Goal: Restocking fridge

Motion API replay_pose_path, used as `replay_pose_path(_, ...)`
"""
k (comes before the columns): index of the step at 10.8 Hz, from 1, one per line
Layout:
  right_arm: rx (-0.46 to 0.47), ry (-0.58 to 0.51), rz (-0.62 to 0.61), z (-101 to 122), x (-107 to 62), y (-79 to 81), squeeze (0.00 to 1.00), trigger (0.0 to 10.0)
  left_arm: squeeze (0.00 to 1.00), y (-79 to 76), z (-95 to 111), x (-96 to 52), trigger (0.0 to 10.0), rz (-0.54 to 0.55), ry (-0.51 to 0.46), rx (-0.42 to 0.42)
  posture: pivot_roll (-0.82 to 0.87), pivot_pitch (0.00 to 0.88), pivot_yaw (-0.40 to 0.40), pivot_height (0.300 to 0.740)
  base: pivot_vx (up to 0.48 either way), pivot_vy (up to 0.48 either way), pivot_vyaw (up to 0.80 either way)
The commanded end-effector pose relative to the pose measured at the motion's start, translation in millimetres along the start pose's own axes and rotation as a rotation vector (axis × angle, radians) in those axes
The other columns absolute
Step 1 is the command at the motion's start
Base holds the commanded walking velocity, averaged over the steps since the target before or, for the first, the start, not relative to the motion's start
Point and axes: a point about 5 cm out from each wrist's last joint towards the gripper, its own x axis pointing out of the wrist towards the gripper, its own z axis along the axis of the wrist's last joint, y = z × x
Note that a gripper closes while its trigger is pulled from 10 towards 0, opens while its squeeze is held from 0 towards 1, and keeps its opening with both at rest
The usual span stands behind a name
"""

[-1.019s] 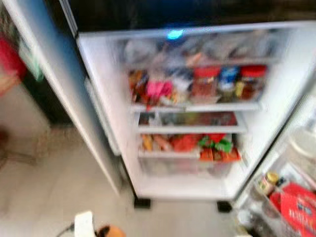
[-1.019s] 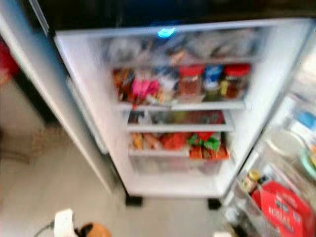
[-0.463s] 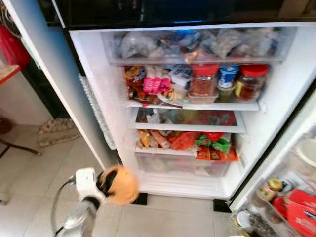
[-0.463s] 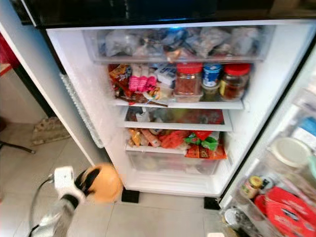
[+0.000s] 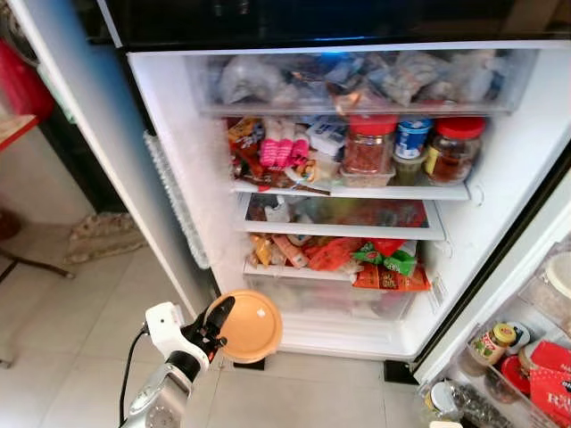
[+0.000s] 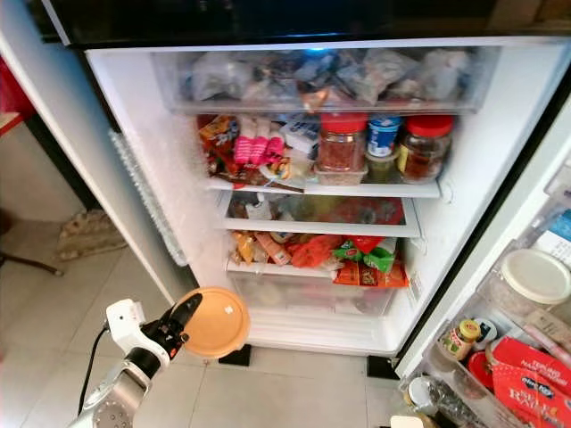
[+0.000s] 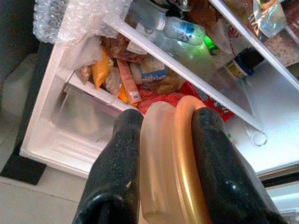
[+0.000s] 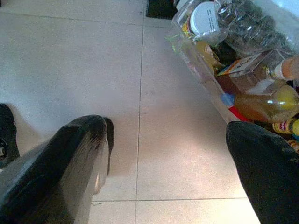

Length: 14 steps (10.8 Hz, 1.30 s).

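The fridge (image 5: 187, 178) stands open before me, its shelves packed with jars, packets and bags. My left gripper (image 5: 217, 332) is raised at the lower left, shut on a round orange-lidded container (image 5: 251, 325) held in front of the fridge's bottom drawer (image 5: 330, 299). In the left wrist view both black fingers (image 7: 117, 168) clamp the container (image 7: 170, 158) on either side, with the lower shelves beyond. My right gripper (image 8: 168, 154) hangs open over the tiled floor beside the door shelf.
The open door on the right carries a rack (image 5: 508, 357) with jars, a red box and a white lid. Three jars (image 5: 410, 147) stand on the upper shelf. A mat (image 5: 103, 234) lies on the tiled floor at left, near a dark cabinet.
My left arm has risen and moved right, bringing the orange container nearer the fridge's bottom drawer. The view has steadied after the earlier blur.
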Motion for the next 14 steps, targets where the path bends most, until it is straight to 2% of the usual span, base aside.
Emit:
replay_pose_path(1,0.014,0.018,0.004,-4.2,-0.6,2.0,0.0,10.0,0.0,-3.6,11.3,2.2,10.0,-0.007,-0.029,0.008,0.02,0.049,0.047,0.74,0.0,0.0,-0.79)
replay_pose_path(3,0.011,0.017,0.01,-3.3,-0.5,3.3,0.0,10.0,0.0,-5.6,17.5,3.9,10.0,-0.003,-0.027,0.012,0.02,0.058,0.046,0.74,0.0,0.0,-0.78)
replay_pose_path(13,0.012,0.017,0.009,-3.2,-0.4,3.3,0.0,10.0,0.0,-7.2,19.1,2.2,10.0,0.003,-0.014,0.004,0.02,0.058,0.046,0.74,0.0,0.0,-0.78)
replay_pose_path(14,-0.033,0.001,0.022,-1.6,-0.5,6.5,0.0,10.0,0.0,-8.7,21.2,6.8,10.0,0.004,-0.034,-0.005,0.01,0.061,0.041,0.74,0.285,0.0,0.0)
